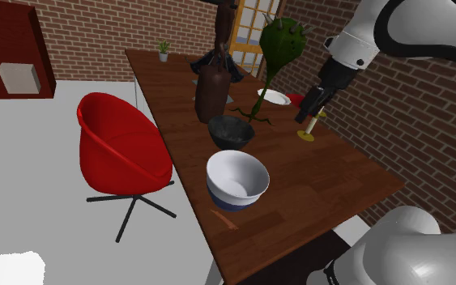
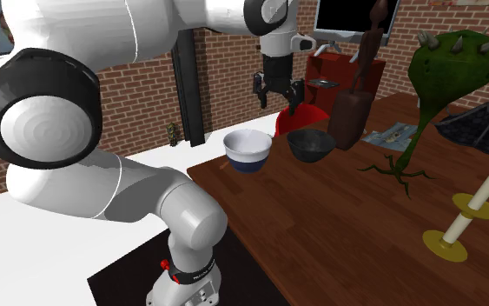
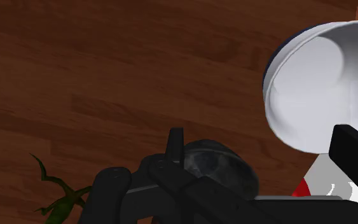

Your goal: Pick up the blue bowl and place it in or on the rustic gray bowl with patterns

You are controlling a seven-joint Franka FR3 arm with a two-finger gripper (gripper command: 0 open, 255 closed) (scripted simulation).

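Shoulder view: the gripper [image 1: 308, 113] hangs above the wooden table [image 1: 323, 186], close by the yellow candle holder [image 1: 305, 135] and to the right of both bowls in this view; from here I cannot tell how far its fingers stand apart. The blue bowl [image 1: 236, 180], white inside and blue round its lower outside, sits upright on the table near the edge beside the red chair [image 1: 121, 146]; the dark grey bowl [image 1: 231, 131] stands upright just beyond it; farther along are a tall brown vase [image 1: 210, 93], a green spiky plant figure [image 1: 280, 44] and a white plate [image 1: 274, 97]; a small potted plant [image 1: 164, 50] stands at the far end.

Second exterior view: the gripper [image 2: 279, 100] points down, well above the table [image 2: 338, 235], over and beyond the gap between the two bowls; its fingers stand apart with nothing between them. The blue bowl [image 2: 247, 149] rests near the table's corner, left of the dark grey bowl [image 2: 310, 144], close but not touching; the brown vase [image 2: 348, 117] stands right of the grey bowl; the plant figure [image 2: 433, 83] and the candle holder [image 2: 446, 246] lie nearer the camera.

Wrist view: the gripper [image 3: 260, 137] is wide open; its black fingers [image 3: 355, 153] clasp nothing. The blue bowl [image 3: 323, 83] shows its white inside beside one finger, not between the two; the dark grey bowl [image 3: 217, 167] is partly hidden behind the hand's black body; both sit on the table [image 3: 107, 63]; a green tendril of the plant figure [image 3: 56, 202] lies off to the other side.
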